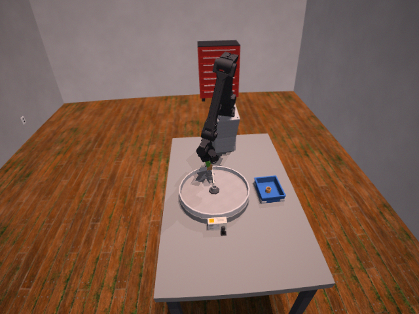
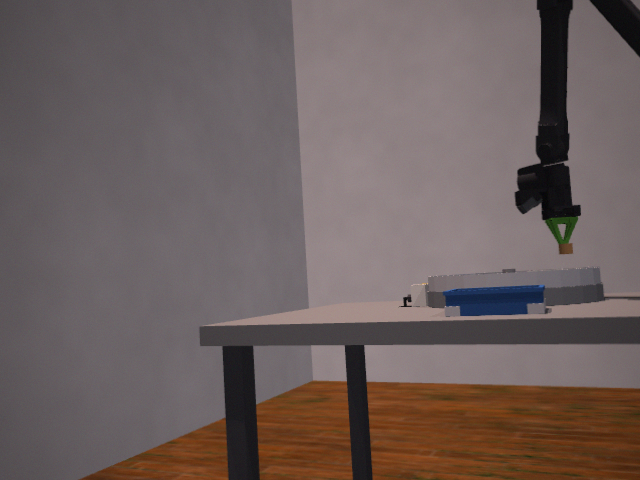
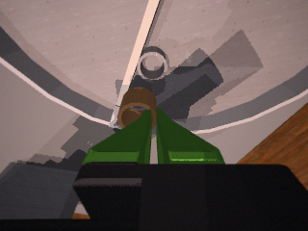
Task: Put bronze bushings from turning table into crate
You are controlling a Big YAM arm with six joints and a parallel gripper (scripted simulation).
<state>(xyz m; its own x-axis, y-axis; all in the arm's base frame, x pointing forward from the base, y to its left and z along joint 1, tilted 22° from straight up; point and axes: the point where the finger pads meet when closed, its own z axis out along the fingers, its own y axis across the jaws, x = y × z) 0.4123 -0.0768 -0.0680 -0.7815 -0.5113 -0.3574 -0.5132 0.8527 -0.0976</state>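
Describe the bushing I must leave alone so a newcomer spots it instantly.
Find the round turning table mid-desk. Directly under the pincer lies a pale grey steel ring beside the white stripe; the bronze bushing hangs clamped above it.
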